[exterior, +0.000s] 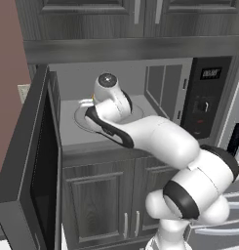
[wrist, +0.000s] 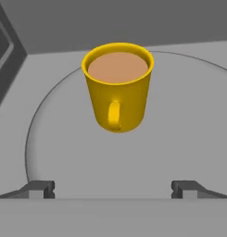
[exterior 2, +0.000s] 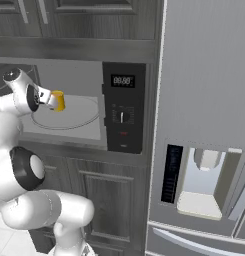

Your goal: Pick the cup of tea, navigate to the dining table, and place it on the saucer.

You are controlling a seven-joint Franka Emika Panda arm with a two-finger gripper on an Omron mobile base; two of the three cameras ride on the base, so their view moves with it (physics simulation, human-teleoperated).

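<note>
Yellow cup of tea point(wrist: 117, 88) on turntable plate point(wrist: 59, 152), full; rigid, spillable. Gripper point(wrist: 113, 189) spread wide, empty. Grasp sidewalls.

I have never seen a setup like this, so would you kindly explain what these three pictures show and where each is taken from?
This is a rendered kitchen with a white robot arm on a base that can drive. Two pictures come from cameras on that base, behind the arm to its left and right. The third looks along the end effector itself; the two small dark fingertips at its bottom edge stand wide apart, so it is open and holds nothing. The arm reaches into an open microwave, whose door swings out to the left. Inside, on the round glass turntable, stands a yellow cup of tea, upright, its handle facing the hand camera. A refrigerator stands to the right.
</note>
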